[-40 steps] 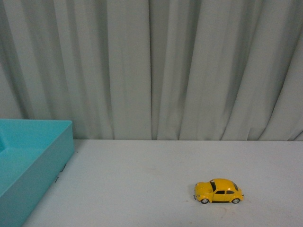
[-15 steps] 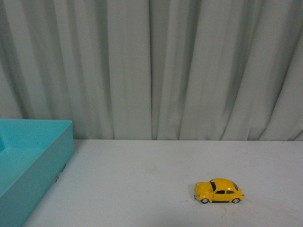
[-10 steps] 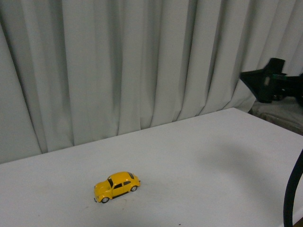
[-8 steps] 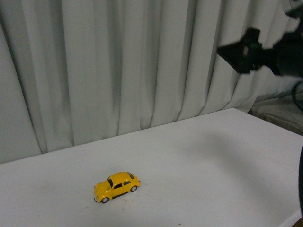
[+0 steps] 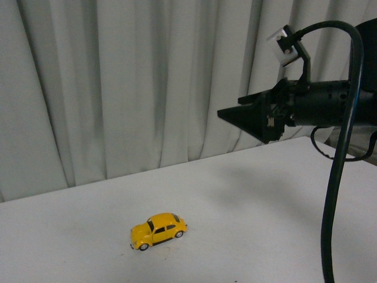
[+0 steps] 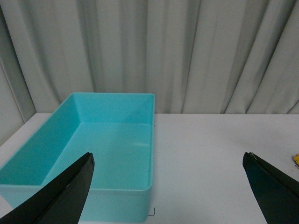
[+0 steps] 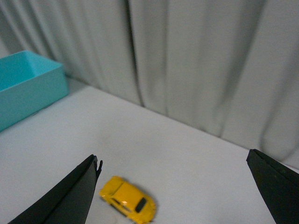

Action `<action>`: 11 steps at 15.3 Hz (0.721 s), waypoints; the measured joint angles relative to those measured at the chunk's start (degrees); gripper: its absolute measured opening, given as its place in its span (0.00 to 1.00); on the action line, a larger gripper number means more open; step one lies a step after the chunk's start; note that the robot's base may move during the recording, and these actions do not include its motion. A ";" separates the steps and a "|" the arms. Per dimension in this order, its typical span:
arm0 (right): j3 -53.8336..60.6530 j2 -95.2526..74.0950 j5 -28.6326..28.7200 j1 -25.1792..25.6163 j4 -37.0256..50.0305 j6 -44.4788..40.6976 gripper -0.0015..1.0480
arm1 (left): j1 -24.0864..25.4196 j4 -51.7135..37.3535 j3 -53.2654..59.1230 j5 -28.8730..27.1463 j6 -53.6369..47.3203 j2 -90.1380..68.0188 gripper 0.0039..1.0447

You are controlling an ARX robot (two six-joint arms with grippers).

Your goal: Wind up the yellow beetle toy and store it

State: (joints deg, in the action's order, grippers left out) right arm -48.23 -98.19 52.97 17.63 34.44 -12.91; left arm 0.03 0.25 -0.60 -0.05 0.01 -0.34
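yellow beetle toy (image 5: 158,230) on table (image 5: 247,200), right jaws apart

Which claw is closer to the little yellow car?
Right. The right claw hangs raised, about level, with the yellow car below its line; the left claw sits farther off, facing the turquoise box.

The white counter (image 5: 265,194) in front of me carries a yellow beetle toy (image 5: 158,230), standing upright on its four wheels, and, well apart from it, an open turquoise bin (image 6: 117,203).
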 joint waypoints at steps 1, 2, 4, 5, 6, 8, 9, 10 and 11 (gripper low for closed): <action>0.00 -0.07 0.39 -0.26 -0.50 -0.39 0.94 | 0.00 -0.02 0.00 0.02 0.00 0.00 0.94; -0.07 -0.33 1.31 -1.01 -2.12 -2.01 0.94 | 0.00 -0.02 0.00 0.00 0.00 0.00 0.94; -0.83 -1.18 2.91 -1.99 -6.19 -4.98 0.94 | 0.00 -0.02 0.00 0.00 -0.02 0.00 0.94; -1.84 -2.12 3.76 -2.38 -9.18 -7.13 0.94 | 0.00 -0.02 0.00 0.00 0.00 0.00 0.94; -6.56 -6.16 4.11 -2.56 -18.75 -15.28 0.94 | 0.00 -0.02 0.00 0.00 -0.02 0.00 0.94; -17.33 -11.37 5.33 -2.73 -43.76 -36.33 0.94 | 0.00 0.02 0.00 0.02 -0.02 0.00 0.94; -21.44 -12.94 4.20 -4.13 -51.06 -44.46 0.94 | 0.00 -0.07 0.00 0.02 0.00 0.00 0.94; -21.84 -15.23 3.10 -5.97 -51.56 -49.92 0.94 | 0.00 -0.04 0.00 0.02 0.00 0.00 0.94; -21.90 -17.03 2.75 -6.43 -49.66 -50.49 0.94 | 0.00 -0.04 0.00 0.00 -0.02 0.00 0.94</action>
State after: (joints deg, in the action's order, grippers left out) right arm -70.13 -115.22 55.72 11.20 -15.22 -63.40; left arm 0.03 0.21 -0.60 -0.05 -0.01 -0.34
